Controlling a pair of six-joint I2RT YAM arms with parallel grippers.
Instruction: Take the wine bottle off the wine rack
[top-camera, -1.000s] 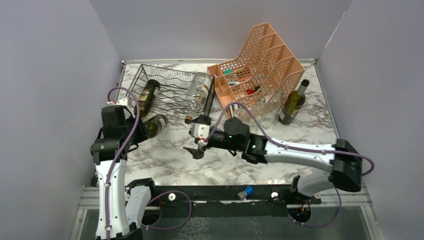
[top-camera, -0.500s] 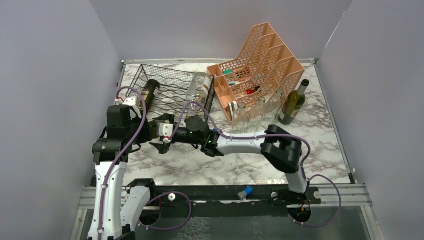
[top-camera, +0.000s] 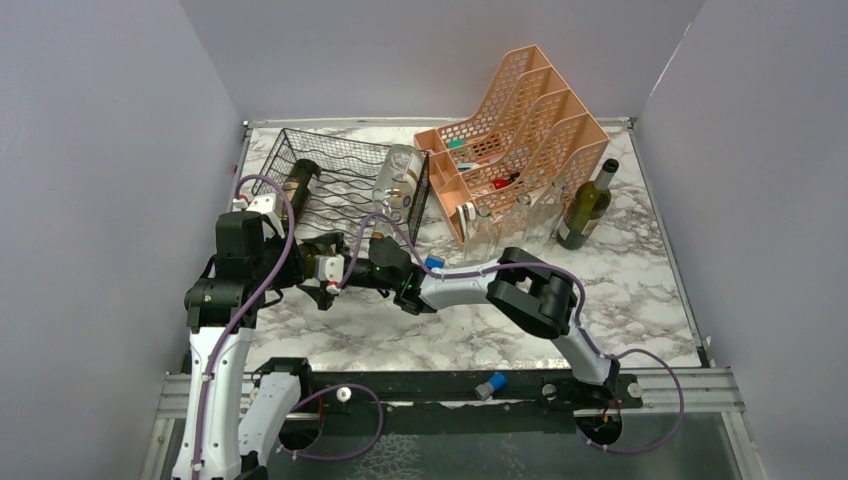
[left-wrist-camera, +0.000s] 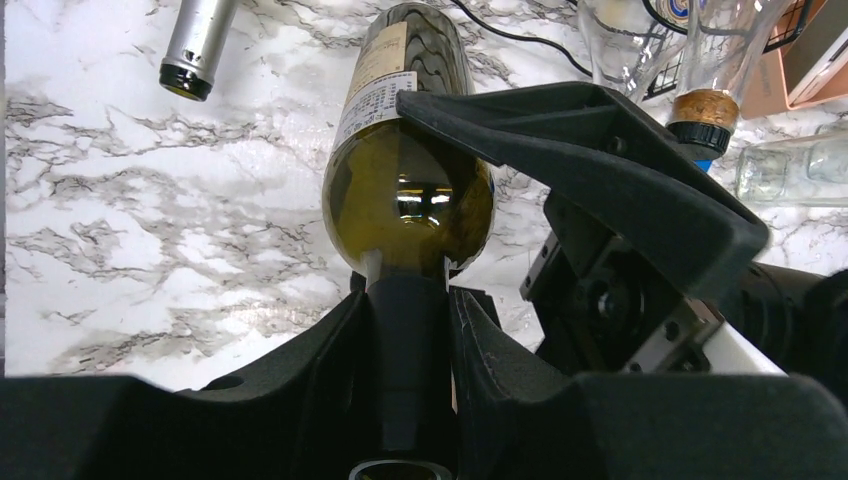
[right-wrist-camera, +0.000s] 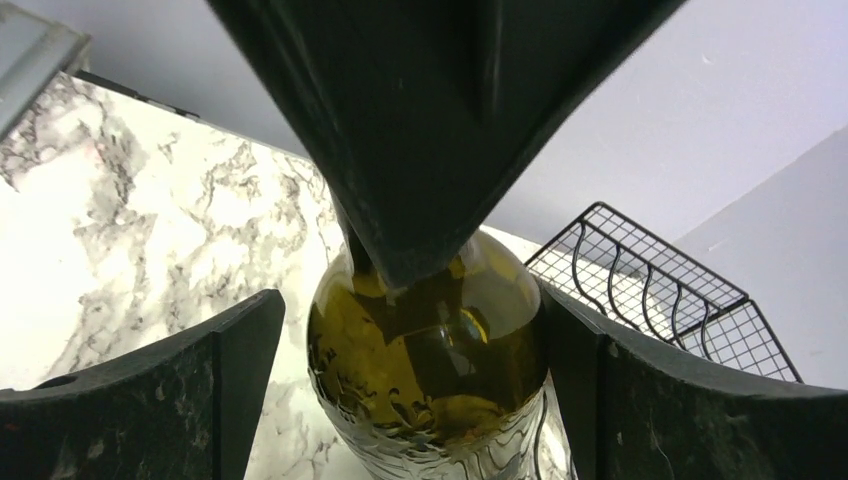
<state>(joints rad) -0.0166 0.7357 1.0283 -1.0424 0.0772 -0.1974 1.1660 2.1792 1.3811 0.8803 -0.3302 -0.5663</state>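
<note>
**Finding: removal largely accomplished, release outstanding.**

The wine bottle (left-wrist-camera: 410, 190), olive-green glass with a paper label, is held tilted, neck up and base down, just in front of the near edge of the wine rack (top-camera: 350, 185). From the wrist views it appears clear of the wire. Marble table (top-camera: 600, 290) shows beneath it, and the rack stands apart behind it. I cannot tell whether the bottle is touching the table or hanging above it.

The left gripper (left-wrist-camera: 408, 300) is pinched tight on the bottle's neck and appears to carry the whole load. The right gripper (right-wrist-camera: 415, 330) is spread wide, one finger on either side of the bottle's body. Neither finger looks to be pressing the glass.

Also noted are a second dark bottle (top-camera: 297, 183) lying in the rack and a clear bottle (top-camera: 398, 180) at the rack's right end.

**Assessment:** the extraction itself looks done. What remains, in my judgement, is for the right gripper to secure the body, or for the bottle to be set down on the marble and let go.
</note>
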